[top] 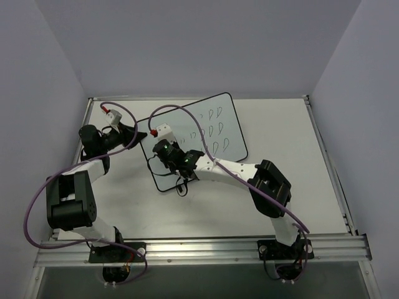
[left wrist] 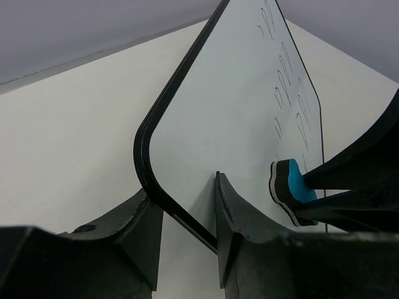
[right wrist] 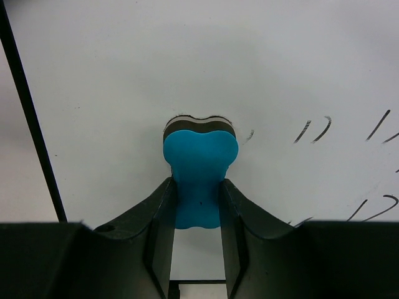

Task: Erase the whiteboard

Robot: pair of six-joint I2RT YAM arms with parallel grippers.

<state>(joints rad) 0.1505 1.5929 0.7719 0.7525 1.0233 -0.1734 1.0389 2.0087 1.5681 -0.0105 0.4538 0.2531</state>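
The whiteboard [top: 209,115] lies at the table's centre, angled, with several dark scribbles [top: 216,129] on its right half. It also shows in the left wrist view [left wrist: 237,112] and the right wrist view [right wrist: 124,68]. My left gripper [top: 131,132] is at the board's left corner. Its jaws [left wrist: 187,215] close on the black frame, one finger [left wrist: 240,218] on the white face. My right gripper [right wrist: 197,205] is shut on the blue eraser [right wrist: 199,156], whose dark felt presses the board just left of the scribbles [right wrist: 315,129]. The eraser also shows in the left wrist view [left wrist: 290,187].
The white table [top: 287,124] is walled by pale panels at the back and sides. A metal rail [top: 206,249] runs along the near edge by the arm bases. Purple cables [top: 37,205] loop round the left arm and over the board's left part.
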